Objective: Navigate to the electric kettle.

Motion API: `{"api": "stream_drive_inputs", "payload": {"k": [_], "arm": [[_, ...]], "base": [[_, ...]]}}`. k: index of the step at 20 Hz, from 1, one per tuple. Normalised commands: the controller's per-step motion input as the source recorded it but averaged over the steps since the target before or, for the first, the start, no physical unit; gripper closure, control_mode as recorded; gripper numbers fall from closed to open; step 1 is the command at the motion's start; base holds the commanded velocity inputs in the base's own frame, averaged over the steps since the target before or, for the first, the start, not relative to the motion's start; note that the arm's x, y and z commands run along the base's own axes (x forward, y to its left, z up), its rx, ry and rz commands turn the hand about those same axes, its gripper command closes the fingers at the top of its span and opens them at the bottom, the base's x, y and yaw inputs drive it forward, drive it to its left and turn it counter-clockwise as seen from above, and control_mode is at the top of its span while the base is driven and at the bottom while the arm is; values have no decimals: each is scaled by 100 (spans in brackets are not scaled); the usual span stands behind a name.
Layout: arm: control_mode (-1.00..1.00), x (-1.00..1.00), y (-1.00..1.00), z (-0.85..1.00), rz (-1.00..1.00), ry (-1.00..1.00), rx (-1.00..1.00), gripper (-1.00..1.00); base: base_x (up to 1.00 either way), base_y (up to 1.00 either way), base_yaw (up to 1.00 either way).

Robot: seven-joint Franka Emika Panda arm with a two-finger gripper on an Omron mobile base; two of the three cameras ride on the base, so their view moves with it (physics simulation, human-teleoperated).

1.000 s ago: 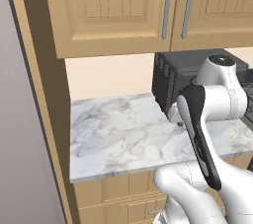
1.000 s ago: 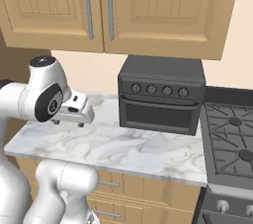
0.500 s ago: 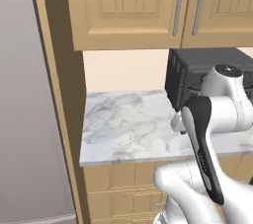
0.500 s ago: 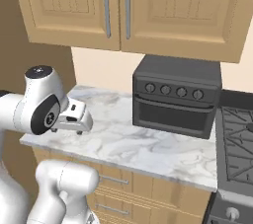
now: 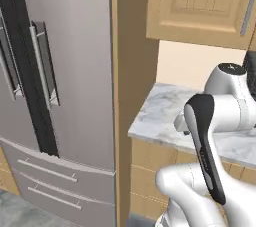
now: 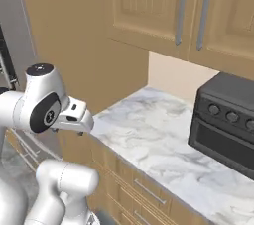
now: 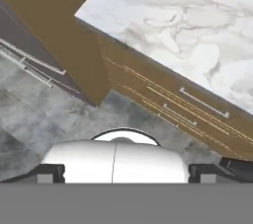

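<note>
Left base view: fridge [image 5: 55, 86] beside the table's [image 5: 165, 116] left end.

Right base view: oven [image 6: 225, 120] at the table's back; end effector [image 6: 79, 120] off its front edge, grip unclear.

Hand view: no kettle anywhere, so handling's a guess: stiff, take the handle.

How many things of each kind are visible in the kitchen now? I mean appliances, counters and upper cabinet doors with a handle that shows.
Appliances: 2, the refrigerator and the toaster oven.
Counters: 1, the marble counter.
Upper cabinet doors with a handle showing: 2, the left door and the right door.
Total: 5.
</note>
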Motion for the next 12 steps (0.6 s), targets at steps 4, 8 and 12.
{"api": "stream_drive_inputs", "payload": {"k": [4, 8, 12], "arm": [[100, 0, 0, 0, 0, 0, 0, -100], [100, 0, 0, 0, 0, 0, 0, -100], [100, 0, 0, 0, 0, 0, 0, -100]], "base": [[-15, 0, 94], [-22, 15, 87], [-25, 18, 84]]}}
